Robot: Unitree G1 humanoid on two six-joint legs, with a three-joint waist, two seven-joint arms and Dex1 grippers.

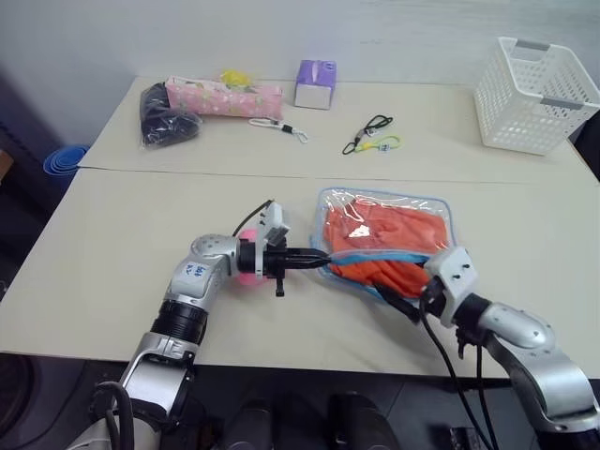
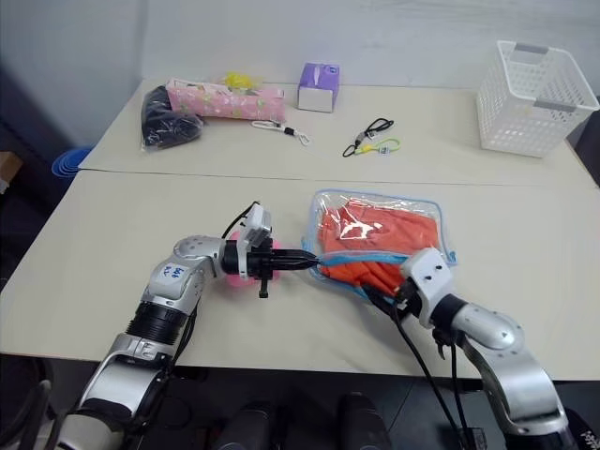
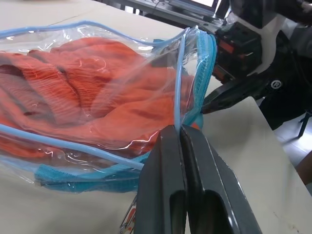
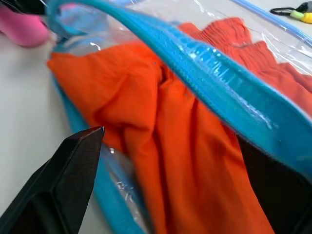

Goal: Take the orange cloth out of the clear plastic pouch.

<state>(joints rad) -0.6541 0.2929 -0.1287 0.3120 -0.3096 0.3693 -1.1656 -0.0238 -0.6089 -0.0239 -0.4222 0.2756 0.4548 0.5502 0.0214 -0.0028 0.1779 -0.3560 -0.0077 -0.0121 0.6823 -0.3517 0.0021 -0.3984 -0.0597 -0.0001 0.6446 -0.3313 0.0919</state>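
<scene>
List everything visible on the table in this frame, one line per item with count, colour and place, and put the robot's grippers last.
orange cloth: one, bright orange, inside the pouch, bulging out at its open near edge
clear plastic pouch: one, transparent with light blue edging, near half of the table, centre
plush toy: one, pink, beside the pouch, behind the left gripper
pencil case: one, pink patterned, far left
black bundle: one, black, far left corner
yellow item: one, behind the pencil case
tissue box: one, purple, far centre
lanyards: three, one white, one black, one yellow-green, far centre
basket: one, white, far right
table: one, beige
left gripper: shut on the pouch's edge
right gripper: open, at the pouch's opening
</scene>
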